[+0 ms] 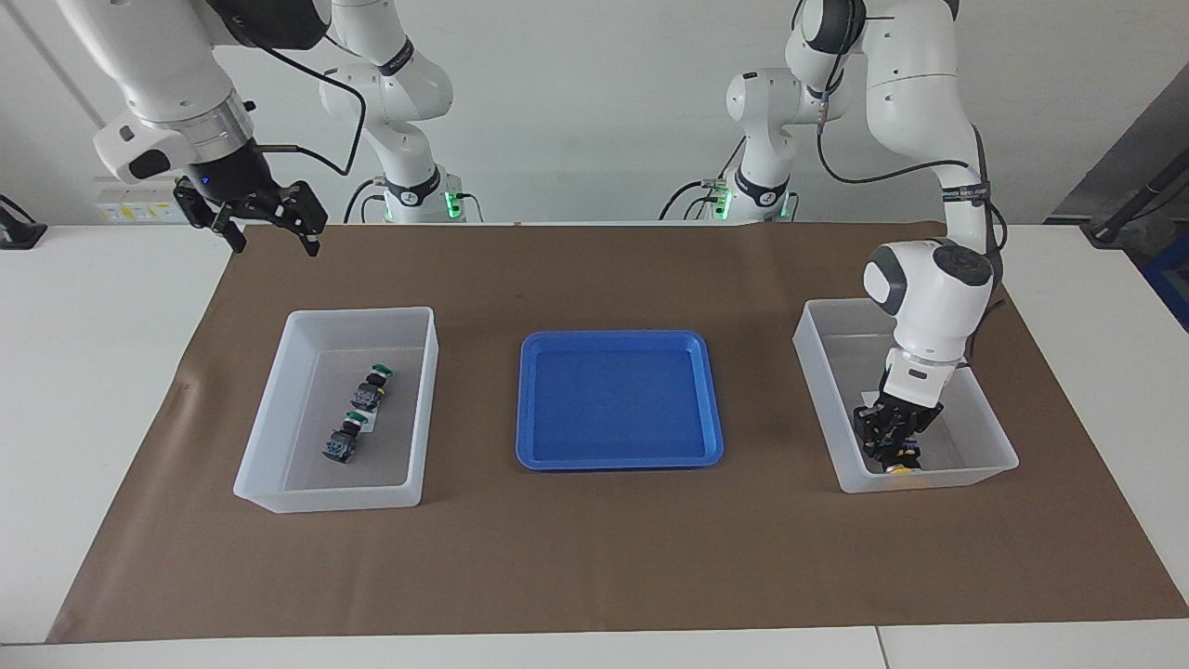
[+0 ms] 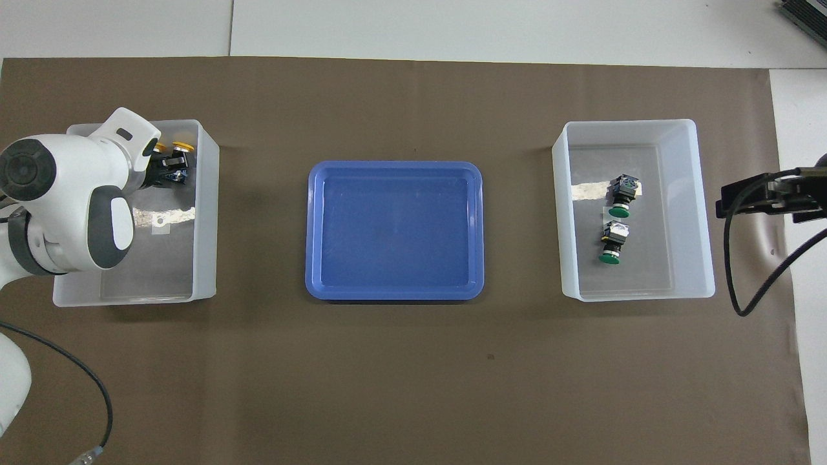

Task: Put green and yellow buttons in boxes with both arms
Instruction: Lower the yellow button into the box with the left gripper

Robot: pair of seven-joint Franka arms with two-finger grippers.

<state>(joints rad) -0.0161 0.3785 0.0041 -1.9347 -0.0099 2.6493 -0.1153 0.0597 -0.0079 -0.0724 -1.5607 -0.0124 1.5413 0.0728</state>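
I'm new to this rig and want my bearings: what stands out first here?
The blue tray sits mid-table between two white bins. The left gripper is down inside the bin at its arm's end, among the yellow buttons. Two green buttons lie in the other bin; the right gripper waits open above the table.

The two boxes (image 1: 279,390) (image 1: 817,372) looked like see-through, milky plastic with smooth, shiny walls. Just beside the left pincer (image 1: 897,455), the yellow buttons (image 2: 182,144) had smooth plastic tops on black bodies. The blue tray (image 1: 529,400) looked like smooth plastic with a soft shine. The brown sheet (image 1: 594,557) under them looked like dull paper. The arms (image 1: 929,297) wore shiny white shells.
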